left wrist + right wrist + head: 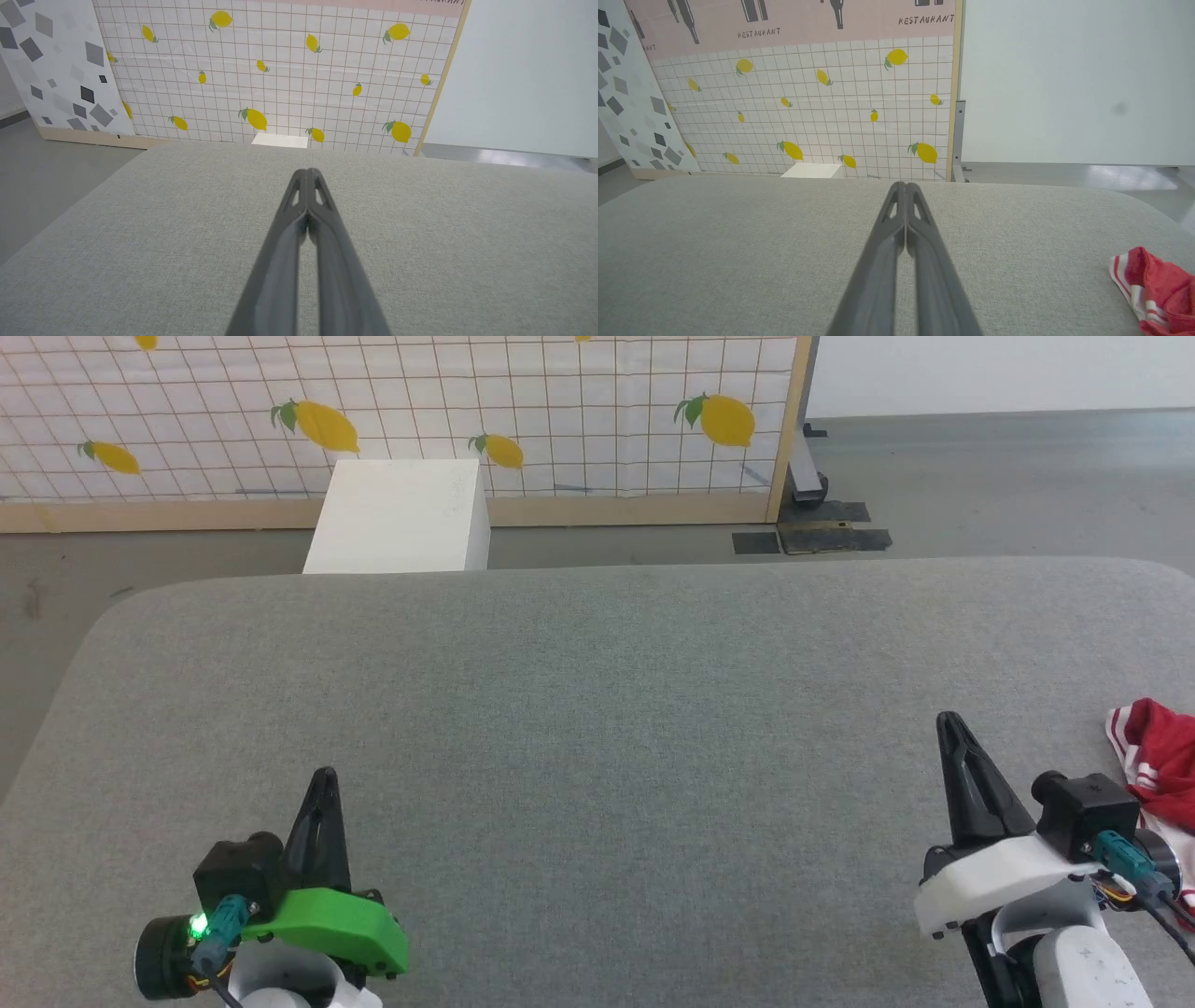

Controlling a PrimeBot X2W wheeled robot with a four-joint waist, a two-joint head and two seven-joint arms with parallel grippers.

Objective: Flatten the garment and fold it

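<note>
The garment (1158,761) lies bunched at the right edge of the grey table, red fabric with red-white striped trim; most of it runs out of the head view. The right wrist view catches its crumpled corner (1155,289) at the lower right. My right gripper (950,721) is shut and holds nothing, its tips (905,185) above the table just left of the garment. Far to the left, my left gripper (324,775) is also shut and holds nothing, its fingertips (307,171) together over bare table.
The grey fabric-covered table (597,709) spans the view with rounded far corners. Beyond it stand a white box (401,518) on the floor and a lemon-print grid panel (401,411). A black foot of a stand (808,485) sits at the panel's right end.
</note>
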